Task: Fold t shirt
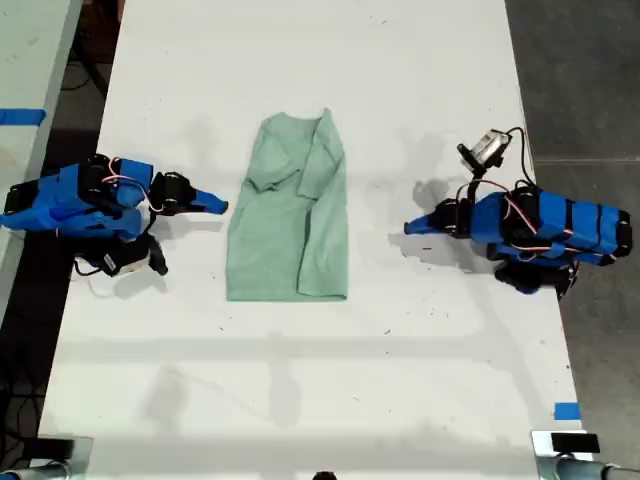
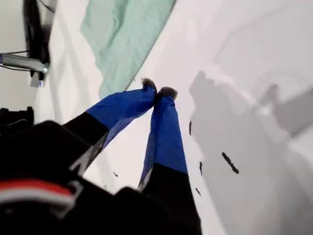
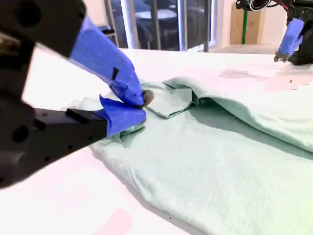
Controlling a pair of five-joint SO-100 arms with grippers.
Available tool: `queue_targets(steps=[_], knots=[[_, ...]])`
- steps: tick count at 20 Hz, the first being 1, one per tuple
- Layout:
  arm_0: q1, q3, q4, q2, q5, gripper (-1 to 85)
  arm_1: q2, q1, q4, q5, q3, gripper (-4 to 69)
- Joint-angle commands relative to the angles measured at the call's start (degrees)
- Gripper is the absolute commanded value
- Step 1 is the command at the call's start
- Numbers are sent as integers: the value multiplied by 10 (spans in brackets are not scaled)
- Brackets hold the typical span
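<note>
Exterior view's left: my second hand (image 3: 133, 108) narrow at shirt (image 1: 290, 225) edge, grip on cloth unclear. Risk: snags top layer only, drags fold apart. Shirt mid-bench (image 1: 420, 380), one side folded over. Exterior view's right: my first hand (image 2: 159, 91) pinched empty, apart from shirt.

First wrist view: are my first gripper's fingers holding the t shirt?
No, the shut fingers meet over bare white table, apart from the t shirt.

Legible text, labels, brands, numbers, signs: none in any view. T shirt (image 1: 290, 215): plain, no print. Table (image 1: 300, 380): a few small dark marks, not lettering. Blue tape (image 1: 566, 411) near the exterior view's right edge: blank.
</note>
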Motion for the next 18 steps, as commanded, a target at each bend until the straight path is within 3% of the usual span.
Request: queue_targets(steps=[1, 18], knots=[[-4, 2, 2, 3, -4, -1, 30, -8, 16, 1, 33, 15], [-7, 2, 3, 3, -4, -1, 30, 4, 13, -8, 33, 15]])
